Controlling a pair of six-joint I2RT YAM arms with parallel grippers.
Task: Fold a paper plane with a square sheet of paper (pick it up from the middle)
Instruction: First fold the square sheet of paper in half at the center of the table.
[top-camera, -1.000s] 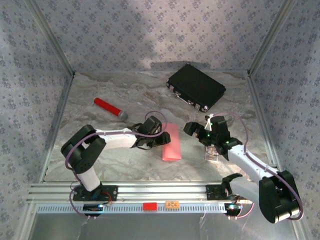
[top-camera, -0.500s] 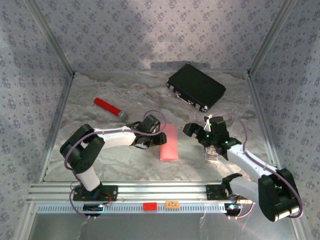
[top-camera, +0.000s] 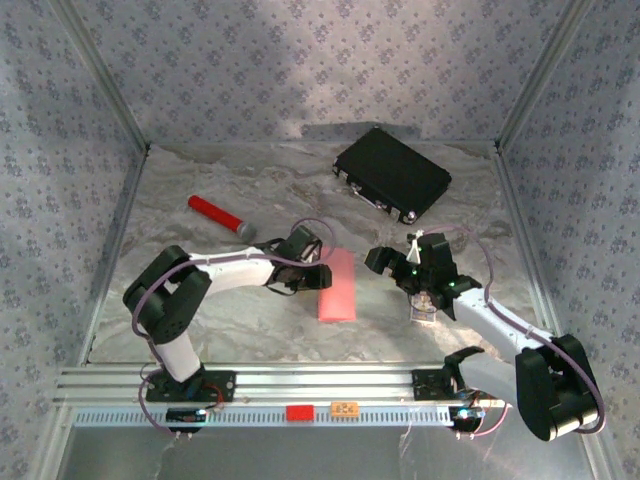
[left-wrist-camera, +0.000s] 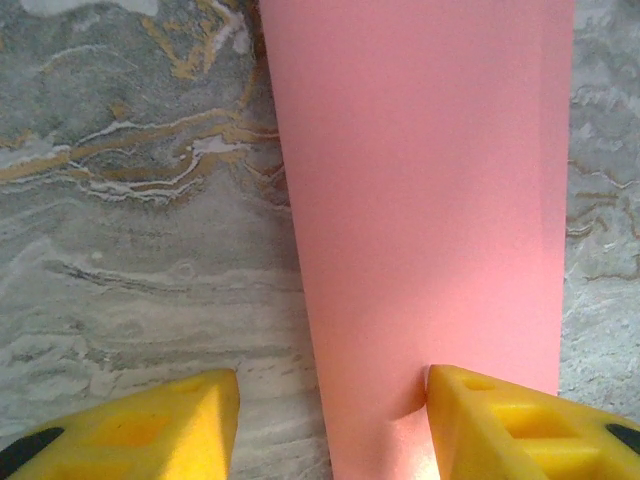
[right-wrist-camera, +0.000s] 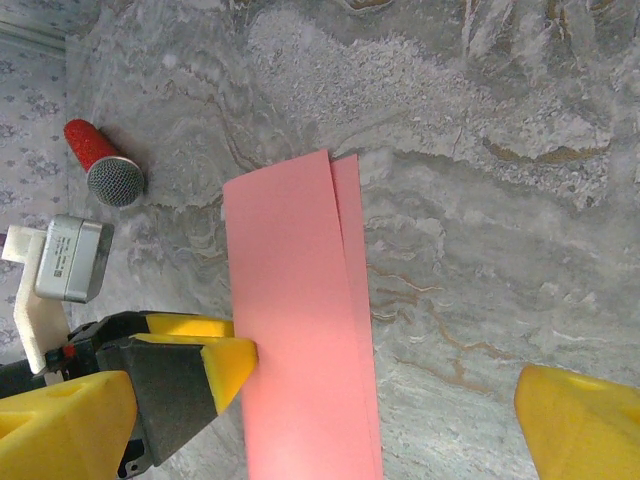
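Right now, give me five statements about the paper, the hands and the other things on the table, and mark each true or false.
1. The paper lies folded into a long strip. True.
2. The right hand grips the paper. False: it is open and apart from the paper, to its right.
3. The left hand has one finger on the paper and one on the table. True.
4. The red cylinder lies on the paper. False: it lies on the table, well to the paper's left.
5. The black case lies beyond the paper, near the far wall. True.
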